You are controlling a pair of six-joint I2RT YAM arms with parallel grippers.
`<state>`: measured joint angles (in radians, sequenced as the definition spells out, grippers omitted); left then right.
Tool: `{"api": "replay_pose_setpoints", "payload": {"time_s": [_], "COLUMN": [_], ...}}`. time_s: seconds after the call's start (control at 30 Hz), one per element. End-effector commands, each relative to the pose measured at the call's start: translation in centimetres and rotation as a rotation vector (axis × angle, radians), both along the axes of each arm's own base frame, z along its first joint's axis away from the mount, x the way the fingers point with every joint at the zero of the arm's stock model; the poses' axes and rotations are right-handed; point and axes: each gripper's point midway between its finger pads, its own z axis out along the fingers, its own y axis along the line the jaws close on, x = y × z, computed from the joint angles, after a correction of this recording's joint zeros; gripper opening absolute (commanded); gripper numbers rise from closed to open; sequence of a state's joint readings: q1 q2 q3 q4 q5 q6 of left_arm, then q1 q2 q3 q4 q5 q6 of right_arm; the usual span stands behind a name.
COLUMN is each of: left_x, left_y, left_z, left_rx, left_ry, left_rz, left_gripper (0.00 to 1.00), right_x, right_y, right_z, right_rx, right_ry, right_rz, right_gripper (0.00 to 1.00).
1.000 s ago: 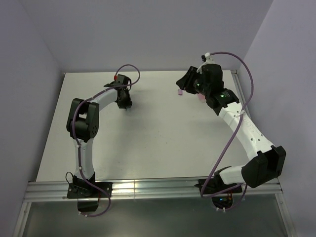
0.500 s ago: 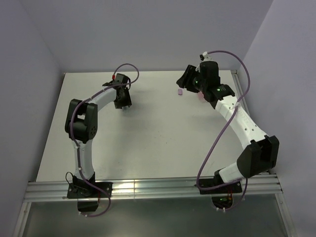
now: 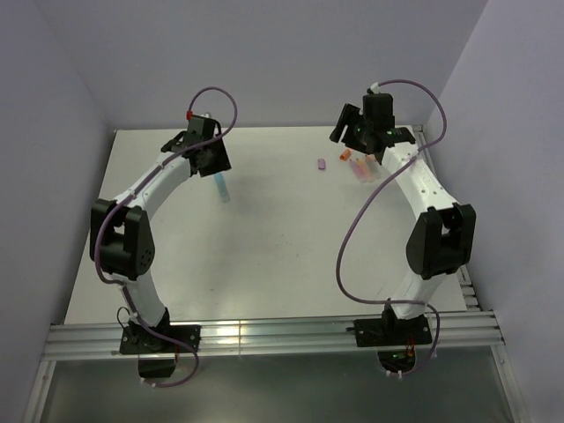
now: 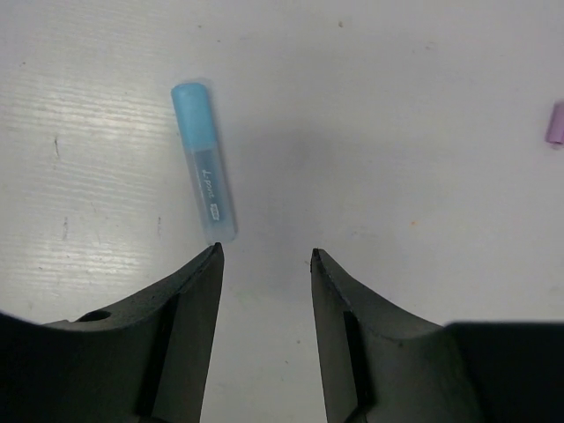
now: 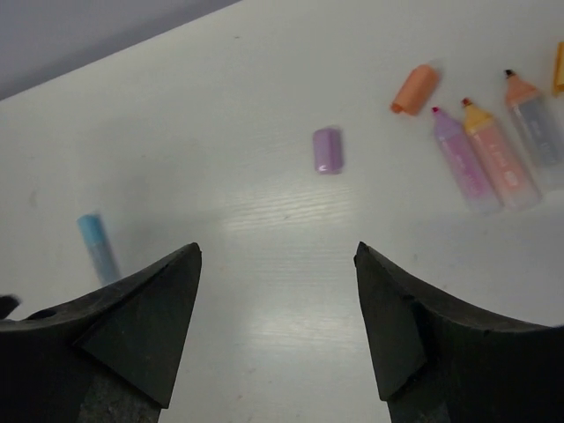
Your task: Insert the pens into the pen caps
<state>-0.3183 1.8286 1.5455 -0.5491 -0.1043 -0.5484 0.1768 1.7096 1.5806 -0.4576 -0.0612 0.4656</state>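
Observation:
A light blue pen (image 4: 204,162) with a solid blue cap on one end lies flat on the white table (image 3: 264,256), just beyond my left gripper (image 4: 264,256), which is open and empty. In the top view that blue pen (image 3: 220,188) lies below the left gripper (image 3: 214,169). My right gripper (image 5: 278,251) is open and empty, hovering near the far edge. Ahead of it lie a purple cap (image 5: 327,150), an orange cap (image 5: 415,90) and three uncapped pens side by side: pinkish-purple (image 5: 463,160), peach (image 5: 499,163) and whitish (image 5: 538,125).
The purple cap (image 3: 322,163) and the pen cluster (image 3: 361,167) sit at the back right, close to the lilac back wall. A small orange piece (image 5: 559,67) shows at the right wrist view's edge. Both arms arch over the table's sides.
Both grippers opened and the left one rose, while the right one moved lower and toward the back. The left let the blue pen go onto the table. The right uncovered the pen cluster.

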Motion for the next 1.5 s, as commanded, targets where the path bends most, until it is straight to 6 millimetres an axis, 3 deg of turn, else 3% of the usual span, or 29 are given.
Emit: {"api": "replay_pose_setpoints", "payload": {"time_s": [0.0, 0.03, 0.1, 0.13, 0.2, 0.27, 0.3, 0.33, 0.63, 1.0, 1.47], "left_x": [-1.3, -1.7, -2.8, -3.4, -4.6, -5.9, -6.3, -6.7, -9.1, -9.3, -9.2], "left_y": [-1.9, -2.2, -2.9, -3.4, -4.2, -5.0, -5.6, -5.9, -7.0, -7.0, -7.3], "left_z": [3.4, 3.8, 5.0, 5.4, 6.1, 6.2, 6.3, 6.3, 6.6, 5.6, 5.2], "left_rx": [-0.11, -0.118, -0.151, -0.168, -0.213, -0.227, -0.231, -0.233, -0.265, -0.264, -0.27], "left_ry": [-0.061, -0.069, -0.098, -0.104, -0.121, -0.117, -0.119, -0.122, -0.125, -0.117, -0.111], "left_rz": [-0.055, -0.065, -0.092, -0.11, -0.143, -0.171, -0.191, -0.202, -0.269, -0.271, -0.279], "left_gripper": [0.49, 0.5, 0.5, 0.5, 0.5, 0.5, 0.5, 0.5, 0.5, 0.5, 0.5], "right_x": [1.9, 2.7, 3.9, 4.6, 5.8, 6.4, 7.2, 7.5, 8.1, 7.4, 6.8], "right_y": [-3.0, -3.5, -5.0, -5.5, -6.6, -7.1, -7.4, -7.6, -8.4, -8.8, -9.1], "right_z": [-0.8, -2.8, -3.5, -5.4, -5.9, -8.3, -7.8, -9.4, -13.6, -16.4, -17.4], "right_rx": [-0.063, -0.071, -0.064, -0.065, -0.068, -0.086, -0.102, -0.115, -0.17, -0.198, -0.233], "right_ry": [0.023, 0.064, 0.081, 0.119, 0.121, 0.172, 0.158, 0.189, 0.284, 0.353, 0.377], "right_rz": [-0.015, -0.012, -0.03, -0.037, -0.052, -0.059, -0.063, -0.066, -0.066, -0.063, -0.062], "right_gripper": [0.79, 0.8, 0.77, 0.76, 0.7, 0.66, 0.66, 0.66, 0.61, 0.61, 0.6]}}
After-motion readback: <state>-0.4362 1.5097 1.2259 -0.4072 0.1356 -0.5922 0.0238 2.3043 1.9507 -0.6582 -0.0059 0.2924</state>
